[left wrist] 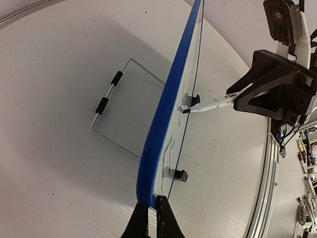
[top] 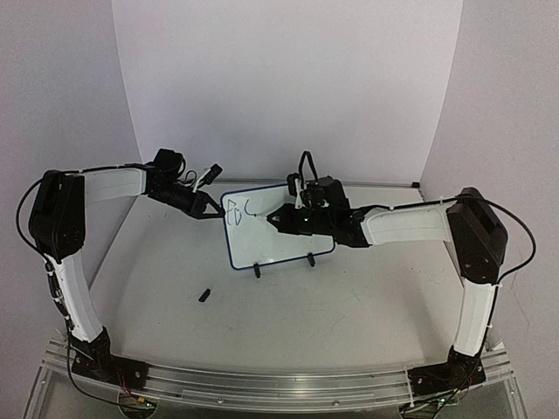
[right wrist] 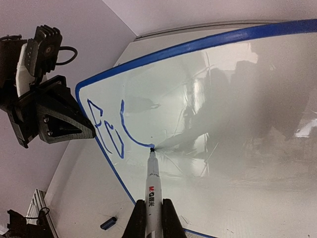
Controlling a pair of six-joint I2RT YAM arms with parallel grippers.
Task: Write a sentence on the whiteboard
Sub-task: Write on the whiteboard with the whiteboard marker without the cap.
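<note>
Blue-framed whiteboard [top: 284,243] standing on its lower edge toward the far middle of the tabletop [top: 306,332], propped on two black clip feet [top: 257,271], with a wire stand [left wrist: 115,106] lying flat behind it in the left wrist view. Carries only the start of the sentence [right wrist: 111,130]: a few dark-blue strokes crowded into the upper left corner, two angular marks and one long curved line. Left tool [left wrist: 153,208] at the board's left edge, fingers drawn together and pinching the blue frame between them. Right tool [right wrist: 152,210] in front of the board's white face, just right of the strokes, fingers clamped tight around the barrel of a white marker [right wrist: 153,181]. Marker tip pressed to the white surface, right at the lower end of the curved line. Small dark piece [top: 204,295] lying loose on the tabletop, near and left of the board, well apart from both arms; it is a marker cap.
</note>
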